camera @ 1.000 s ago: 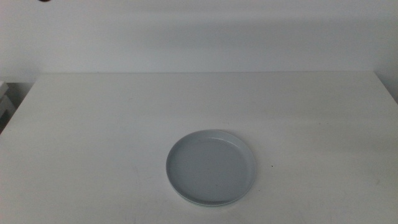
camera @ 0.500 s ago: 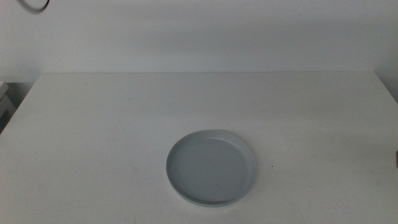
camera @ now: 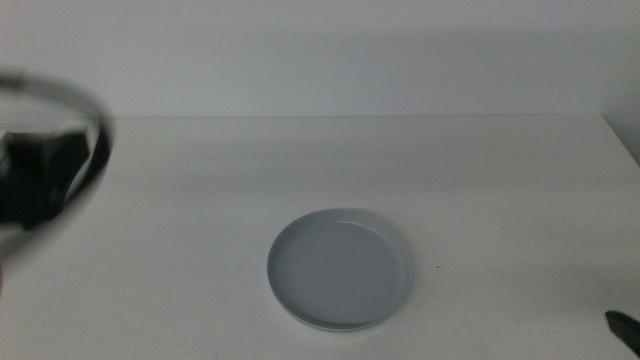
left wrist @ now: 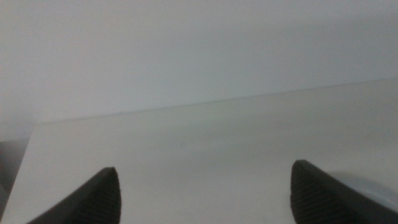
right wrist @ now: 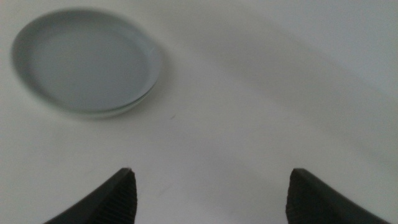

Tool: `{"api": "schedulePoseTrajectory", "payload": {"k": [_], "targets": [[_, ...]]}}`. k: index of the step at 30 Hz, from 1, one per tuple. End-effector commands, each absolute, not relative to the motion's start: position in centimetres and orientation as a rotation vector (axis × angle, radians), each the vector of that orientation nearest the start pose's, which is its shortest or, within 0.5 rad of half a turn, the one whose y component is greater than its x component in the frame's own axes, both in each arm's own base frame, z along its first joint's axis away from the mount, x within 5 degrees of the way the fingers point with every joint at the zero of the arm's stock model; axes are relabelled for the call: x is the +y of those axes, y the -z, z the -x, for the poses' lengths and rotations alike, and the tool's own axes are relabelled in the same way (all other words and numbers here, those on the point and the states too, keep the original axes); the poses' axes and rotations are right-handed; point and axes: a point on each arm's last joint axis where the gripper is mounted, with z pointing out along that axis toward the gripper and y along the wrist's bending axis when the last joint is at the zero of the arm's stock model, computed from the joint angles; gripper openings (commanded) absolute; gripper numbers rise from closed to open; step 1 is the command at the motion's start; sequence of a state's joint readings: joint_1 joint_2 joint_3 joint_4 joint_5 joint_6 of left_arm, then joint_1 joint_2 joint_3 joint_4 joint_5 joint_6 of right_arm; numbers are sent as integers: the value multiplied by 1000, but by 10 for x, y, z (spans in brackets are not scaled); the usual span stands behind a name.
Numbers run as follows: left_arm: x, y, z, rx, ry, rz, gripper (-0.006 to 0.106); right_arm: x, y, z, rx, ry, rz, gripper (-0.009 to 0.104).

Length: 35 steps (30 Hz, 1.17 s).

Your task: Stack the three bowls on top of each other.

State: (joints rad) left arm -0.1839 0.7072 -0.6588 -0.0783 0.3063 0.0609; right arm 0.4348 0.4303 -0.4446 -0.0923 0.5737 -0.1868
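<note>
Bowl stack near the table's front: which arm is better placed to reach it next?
Probably right. The right gripper, jaws open, already has the bowl stack in view; the left gripper sees only the stack's edge.

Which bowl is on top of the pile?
The light grey-blue bowl: its whole inside shows, while only a paler rim peeks out beneath its near edge.
</note>
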Motion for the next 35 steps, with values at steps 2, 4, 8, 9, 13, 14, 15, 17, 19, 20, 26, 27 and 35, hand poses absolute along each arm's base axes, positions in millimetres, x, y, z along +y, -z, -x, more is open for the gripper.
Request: {"api": "schedulePoseTrajectory", "payload": {"k": [2,4,8,9,13,14,15,17,19,20,26,27,35], "targets": [[-20,-342,-115,1680,159,-126,90,27,-290,-80,1743,-30,554,63],[-15,-329,-101,1662,138,-101,90,22,-285,-76,1693,-27,465,63],[-6,-302,-75,1614,80,-35,90,14,-273,-67,1626,-7,328,63],[-5,-294,-72,1611,78,-23,90,12,-270,-65,1608,3,304,63],[-3,-269,-59,1529,76,-4,90,8,-256,-59,1555,29,234,63],[-3,-262,-57,1516,75,-3,90,7,-252,-58,1548,38,222,63],[-3,-256,-56,1511,75,-2,90,6,-247,-57,1550,42,208,63],[-3,-242,-54,1513,74,-2,90,5,-237,-56,1560,36,178,63],[-3,-229,-54,1530,76,0,90,4,-227,-55,1574,20,134,63],[-3,-223,-54,1539,75,0,90,4,-223,-55,1577,18,117,63],[-3,-194,-56,1578,73,2,90,-1,-196,-54,1599,70,35,63],[-3,-193,-56,1594,74,1,90,-1,-195,-54,1615,74,29,63],[-3,-194,-56,1590,73,1,90,-1,-194,-54,1621,73,21,63]]}}
